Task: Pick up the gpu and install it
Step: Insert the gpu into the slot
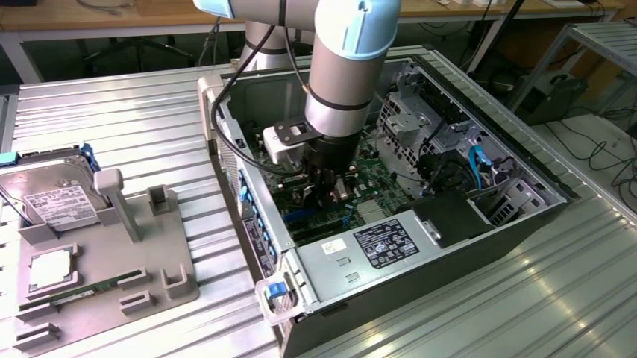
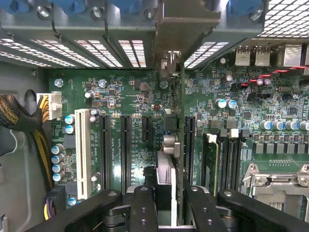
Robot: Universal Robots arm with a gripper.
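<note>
Arm's reaching down into the open PC case (image 1: 497, 160), which lies on its side on the ribbed metal counter (image 1: 130, 112). End effector (image 1: 332, 188) sits low over the motherboard (image 1: 374, 175), approx. mid-case, just behind the grey power supply (image 1: 374, 246) w/ its black label.

From the wrist cam: end effector (image 2: 170, 203) is pinching the gpu (image 2: 177, 145), fingers (image 2: 144, 208) pressed in on either side of the card. The gpu is seen edge-on, thin and dark, standing upright on the green motherboard (image 2: 120, 87) between the black expansion slots (image 2: 125, 150), its silver bracket end up against the case's rear slot covers (image 2: 130, 50). Can't tell if it's fully seated. White slot (image 2: 82, 152) off to one side, RAM slots (image 2: 227, 157) on the other.

On the exterior view's left, a grey fixture tray (image 1: 110, 276) holds a hard drive (image 1: 55, 198) w/ white label, well apart from the case.
</note>
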